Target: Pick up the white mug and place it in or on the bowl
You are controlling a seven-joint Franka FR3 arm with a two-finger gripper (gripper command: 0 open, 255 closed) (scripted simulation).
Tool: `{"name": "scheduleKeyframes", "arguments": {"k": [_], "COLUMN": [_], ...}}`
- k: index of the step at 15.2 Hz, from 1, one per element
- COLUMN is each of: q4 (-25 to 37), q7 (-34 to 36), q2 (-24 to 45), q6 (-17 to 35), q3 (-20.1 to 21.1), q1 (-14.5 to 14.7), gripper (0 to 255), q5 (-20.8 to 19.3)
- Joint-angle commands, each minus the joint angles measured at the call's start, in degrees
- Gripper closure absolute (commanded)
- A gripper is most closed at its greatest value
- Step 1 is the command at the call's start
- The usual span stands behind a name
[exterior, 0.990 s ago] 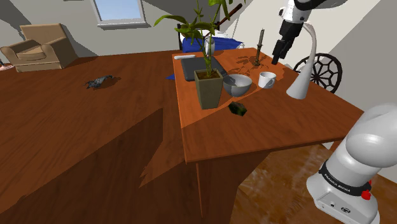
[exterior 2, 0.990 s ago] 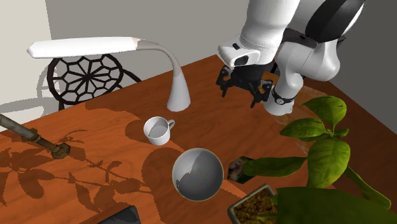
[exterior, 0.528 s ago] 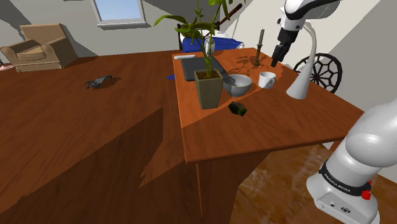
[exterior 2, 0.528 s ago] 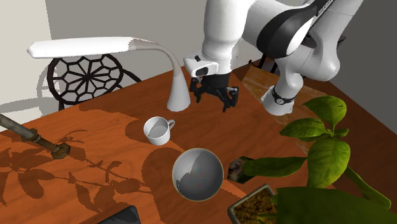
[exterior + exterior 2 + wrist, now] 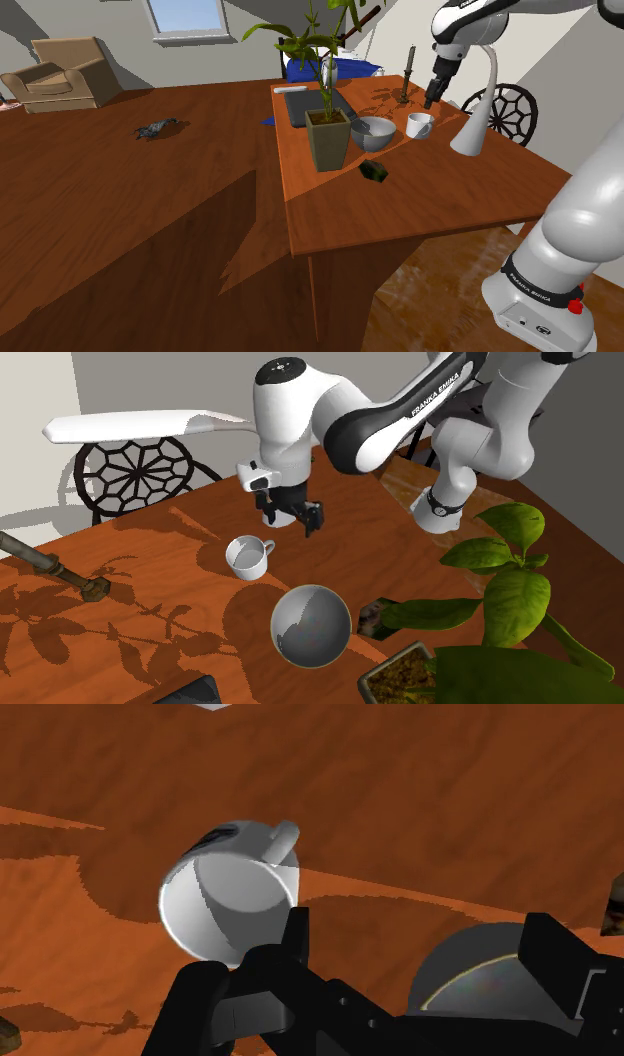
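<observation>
Brightness: bright, warm daylight in every view.
Shadows: hard-edged; the plant (image 5: pixel 500 587) throws leaf shapes across the table (image 5: pixel 180 567), toward the second exterior view's left.
Shade on mug (image 5: pixel 225 904): half its inside.
Focus: sharp, no glare.

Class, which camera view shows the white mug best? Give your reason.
The wrist view: the mug is close, its mouth and handle plain. The second exterior view shows it whole, upright on the table; the shoulder view shows it small, beside the bowl.

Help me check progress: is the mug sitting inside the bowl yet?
No, the white mug stands upright on the table beside the bowl, apart from it.
</observation>
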Motion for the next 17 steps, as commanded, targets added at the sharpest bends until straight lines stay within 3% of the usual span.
{"name": "scheduleKeyframes", "arguments": {"k": [1, 8, 14, 17], "q4": [3.66, 18.73, 34.95, 33.92], "q7": [-3.93, -14.13, -18.22, -18.53], "q2": [5.20, 22.75, 36.97, 37.77], "q6": [0.28, -1.87, -6.17, -4.41], "q3": [-1.25, -1.15, 1.36, 1.73], "q1": [-0.97, -7.95, -15.74, -15.68], "gripper": [0, 0, 0, 0], "q5": [3.41, 14.13, 19.83, 20.29]}}
